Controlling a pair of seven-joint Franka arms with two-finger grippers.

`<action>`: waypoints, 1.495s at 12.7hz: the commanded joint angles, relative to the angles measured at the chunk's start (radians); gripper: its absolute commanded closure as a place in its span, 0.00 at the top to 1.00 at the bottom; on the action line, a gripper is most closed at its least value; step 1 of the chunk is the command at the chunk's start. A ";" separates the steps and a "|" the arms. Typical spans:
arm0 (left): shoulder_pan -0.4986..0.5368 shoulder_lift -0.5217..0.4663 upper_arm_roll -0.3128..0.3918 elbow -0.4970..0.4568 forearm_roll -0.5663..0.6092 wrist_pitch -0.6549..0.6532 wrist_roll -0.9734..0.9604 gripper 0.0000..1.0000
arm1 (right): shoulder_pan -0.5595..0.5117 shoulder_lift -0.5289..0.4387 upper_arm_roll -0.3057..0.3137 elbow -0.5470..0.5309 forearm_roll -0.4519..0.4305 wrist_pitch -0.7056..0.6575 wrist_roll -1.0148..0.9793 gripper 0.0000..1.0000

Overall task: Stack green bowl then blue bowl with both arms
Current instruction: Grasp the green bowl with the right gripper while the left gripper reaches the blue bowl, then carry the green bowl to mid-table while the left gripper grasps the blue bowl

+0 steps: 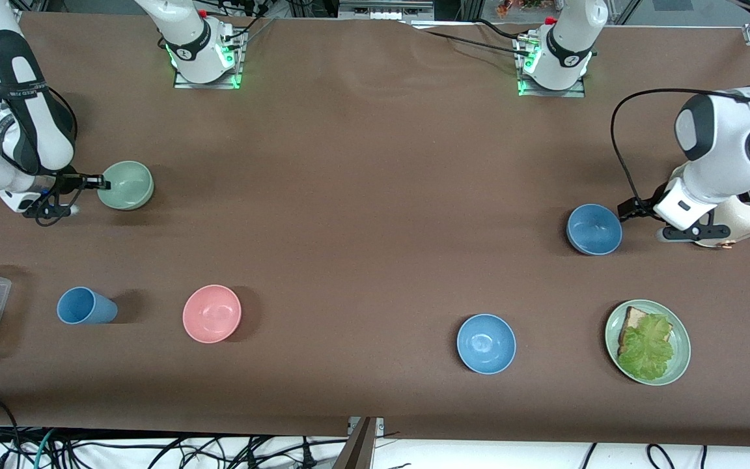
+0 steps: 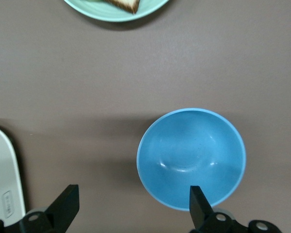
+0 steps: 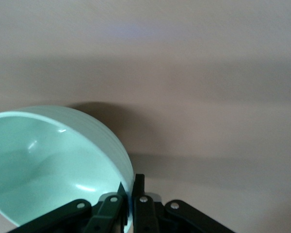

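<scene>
Nearest the front camera sit a brighter blue bowl (image 1: pixel 486 343) and a green plate (image 1: pixel 681 355) of bread and lettuce; a pink bowl (image 1: pixel 211 313) and a blue cup (image 1: pixel 85 306) stand toward the right arm's end of the counter (image 1: pixel 362 195). On a clock face centred mid-counter in the front view, the green bowl (image 1: pixel 126 185) lies at about nine o'clock, tilted, its rim pinched between the closed fingers of the right gripper (image 1: pixel 98 184). The blue bowl (image 1: pixel 594 228) rests at about three o'clock, upright on the counter beside a white toaster (image 1: pixel 749 218). The left gripper (image 1: pixel 627 210) is above and beside it with fingers spread wide, not clamped on it.
</scene>
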 commanded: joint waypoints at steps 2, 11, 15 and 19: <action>0.009 0.051 -0.005 -0.028 -0.019 0.073 0.001 1.00 | 0.023 -0.002 0.142 0.133 0.049 -0.142 0.199 0.00; 0.007 0.157 -0.005 -0.050 -0.085 0.223 0.001 0.91 | 0.068 0.023 0.648 0.246 0.042 -0.120 0.922 0.00; 0.007 0.171 -0.005 -0.050 -0.085 0.231 0.001 0.56 | 0.194 0.095 0.656 0.269 0.039 -0.001 1.092 0.00; 0.007 0.179 -0.005 -0.050 -0.085 0.231 0.003 0.15 | 0.318 0.180 0.655 0.384 0.034 0.024 1.246 0.00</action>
